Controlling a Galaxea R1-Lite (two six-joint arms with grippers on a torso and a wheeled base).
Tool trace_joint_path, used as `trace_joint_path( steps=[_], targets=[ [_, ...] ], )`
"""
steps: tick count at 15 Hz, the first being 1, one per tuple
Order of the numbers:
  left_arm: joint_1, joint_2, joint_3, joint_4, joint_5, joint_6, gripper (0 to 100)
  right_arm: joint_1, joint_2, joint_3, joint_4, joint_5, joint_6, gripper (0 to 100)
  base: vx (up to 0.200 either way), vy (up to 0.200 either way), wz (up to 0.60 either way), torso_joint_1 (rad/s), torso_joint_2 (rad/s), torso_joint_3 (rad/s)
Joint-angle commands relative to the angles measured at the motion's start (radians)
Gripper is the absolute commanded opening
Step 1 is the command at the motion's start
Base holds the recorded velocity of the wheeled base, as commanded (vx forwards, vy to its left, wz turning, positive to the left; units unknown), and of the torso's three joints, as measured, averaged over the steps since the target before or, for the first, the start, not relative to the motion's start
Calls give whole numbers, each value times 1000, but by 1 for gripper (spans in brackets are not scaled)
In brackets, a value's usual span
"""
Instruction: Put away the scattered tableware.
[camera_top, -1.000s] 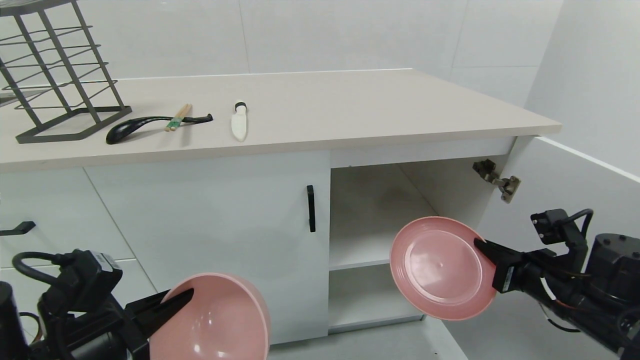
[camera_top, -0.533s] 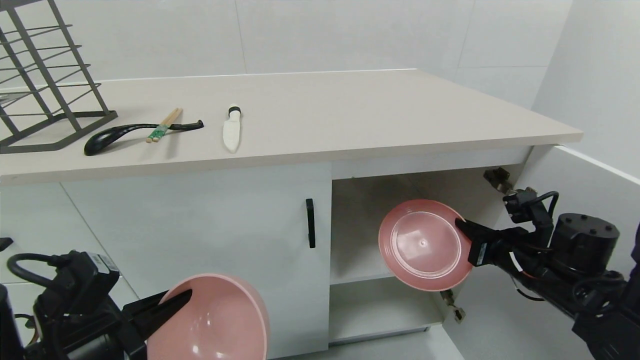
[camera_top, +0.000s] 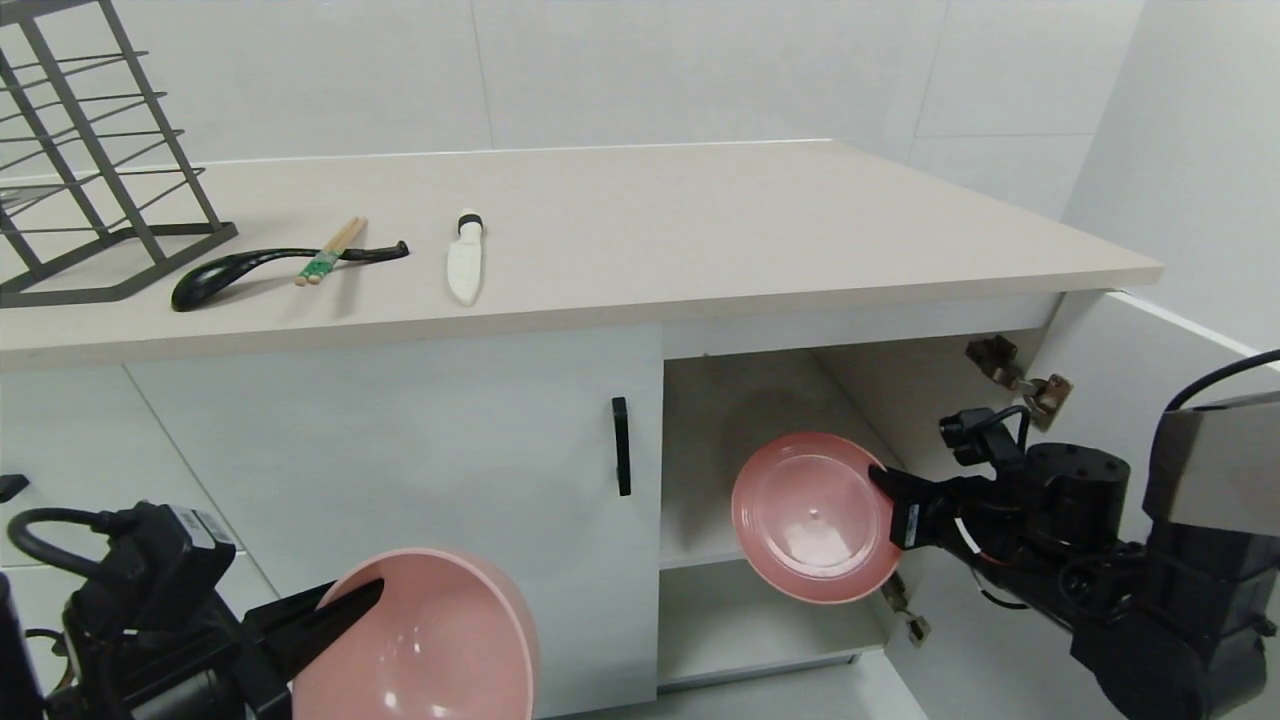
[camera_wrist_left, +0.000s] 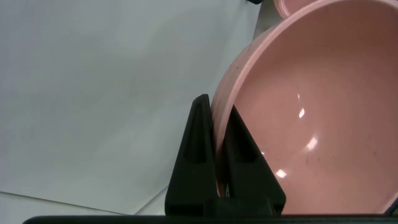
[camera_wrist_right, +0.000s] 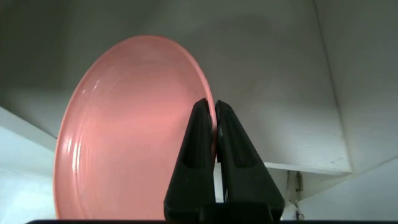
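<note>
**Pink plate (camera_top: 812, 518) at the cabinet mouth, not shelved yet**

Right gripper (camera_top: 880, 475) is clamped on the plate's rim. The plate stands on edge, face out, in the opening of the cabinet (camera_top: 740, 420), just above the front of the shelf (camera_top: 700, 548). As far as I can tell it isn't resting on the shelf. The rim grip probably lets it go in edge-first past the open door (camera_top: 1160, 360).

Left gripper (camera_top: 368, 595) is pinched on the wall of the pink bowl (camera_top: 430, 650), one finger inside and one outside. The bowl is tilted and held low in front of the closed door (camera_top: 420, 470), well apart from the plate. It's likely next for the same cabinet.

On the countertop (camera_top: 750, 230):
- black spoon (camera_top: 215, 278) with chopsticks (camera_top: 328, 252) across its handle
- white knife (camera_top: 464, 258) near them
- wire dish rack (camera_top: 90, 150) at the left end; looks empty
</note>
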Motion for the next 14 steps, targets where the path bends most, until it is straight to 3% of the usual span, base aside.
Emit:
trace_joint_path(
  steps=[1, 4, 14],
  targets=[
    [0, 1, 0, 0, 0, 0, 0, 1, 112, -92, -1, 1, 13, 0, 0, 0, 0, 0, 0, 0],
    [1, 1, 0, -1, 0, 0, 0, 18, 189, -213, -1, 2, 121, 0, 0, 0, 0, 0, 0, 0],
    [1, 3, 0, -3, 0, 0, 0, 20, 430, -452, -1, -2, 141, 0, 0, 0, 0, 0, 0, 0]
  ],
)
